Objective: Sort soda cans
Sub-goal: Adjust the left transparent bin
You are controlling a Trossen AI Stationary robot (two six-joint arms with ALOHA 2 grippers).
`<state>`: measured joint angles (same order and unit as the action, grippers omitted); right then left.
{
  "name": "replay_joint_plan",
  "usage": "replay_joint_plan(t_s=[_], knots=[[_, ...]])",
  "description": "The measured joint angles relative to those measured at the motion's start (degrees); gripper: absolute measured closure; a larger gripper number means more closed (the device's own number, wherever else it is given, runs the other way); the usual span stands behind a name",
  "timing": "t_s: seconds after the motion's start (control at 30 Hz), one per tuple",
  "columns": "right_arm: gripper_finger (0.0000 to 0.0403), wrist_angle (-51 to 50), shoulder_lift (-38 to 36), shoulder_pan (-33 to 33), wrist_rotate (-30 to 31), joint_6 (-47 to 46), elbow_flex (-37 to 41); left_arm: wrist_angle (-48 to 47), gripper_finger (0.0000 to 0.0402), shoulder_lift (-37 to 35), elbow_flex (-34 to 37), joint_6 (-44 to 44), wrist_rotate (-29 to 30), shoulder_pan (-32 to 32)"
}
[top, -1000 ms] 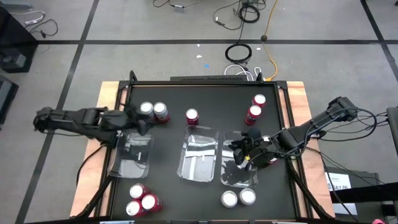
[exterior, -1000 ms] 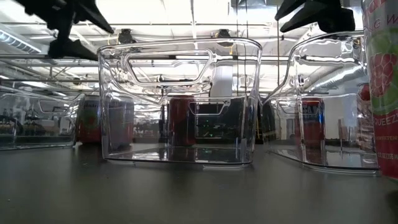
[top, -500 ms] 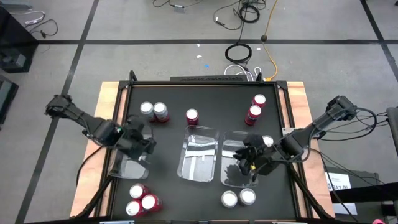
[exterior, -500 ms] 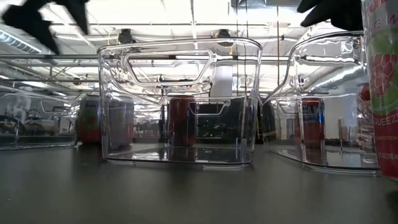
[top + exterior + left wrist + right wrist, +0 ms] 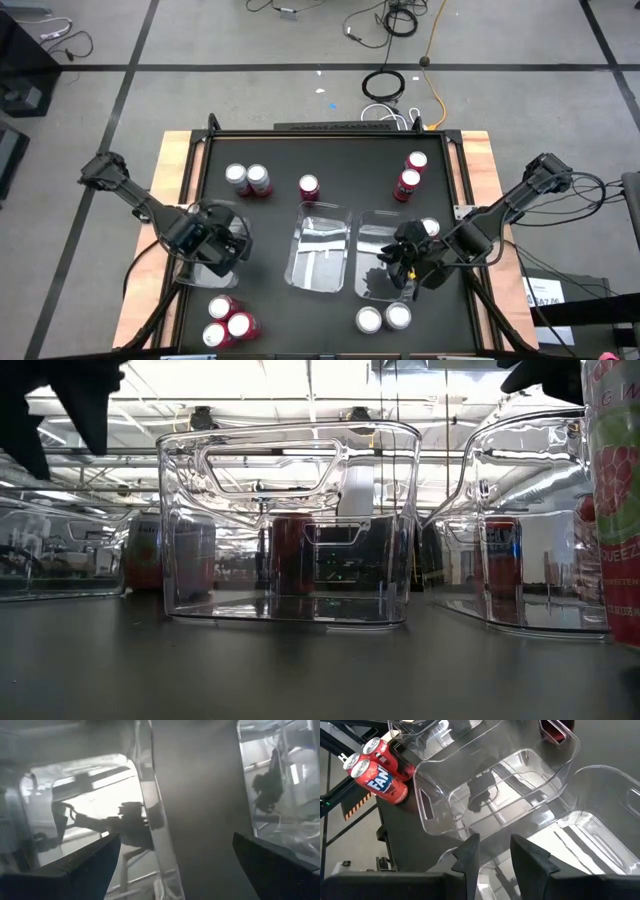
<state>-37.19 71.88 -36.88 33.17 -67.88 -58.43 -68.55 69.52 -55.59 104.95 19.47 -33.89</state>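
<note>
Soda cans stand scattered on the black surface (image 5: 330, 160): two silver cans with red bottoms (image 5: 259, 180) touching at the far left, a lone red can (image 5: 309, 186) behind the middle tray (image 5: 320, 255), two red cans (image 5: 410, 173) at the far right, three red ones (image 5: 225, 320) clustered near left, two silver ones (image 5: 384, 318) near right. All three clear trays hold no cans. Left end effector (image 5: 215, 243) hangs over the left tray (image 5: 205, 268), fingers spread wide. Right end effector (image 5: 400, 262) hovers above the right tray (image 5: 372, 282), fingers (image 5: 470, 855) drawn near together, pinching nothing. One more silver can (image 5: 429, 228) sits just beside that arm.
</note>
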Motion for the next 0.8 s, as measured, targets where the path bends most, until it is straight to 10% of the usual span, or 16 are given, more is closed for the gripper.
replay_joint_plan(t_s=[0.43,0.8], knots=[[0.0300,0.19,0.00,0.02,1.48,-0.42,0.00,5.53,0.0019,4.90,4.27,2.77,-7.57,0.03],[0.0300,1.16,0.00,0.02,1.51,-0.42,0.00,7.76,0.0183,8.72,5.16,5.81,-14.80,0.07]])
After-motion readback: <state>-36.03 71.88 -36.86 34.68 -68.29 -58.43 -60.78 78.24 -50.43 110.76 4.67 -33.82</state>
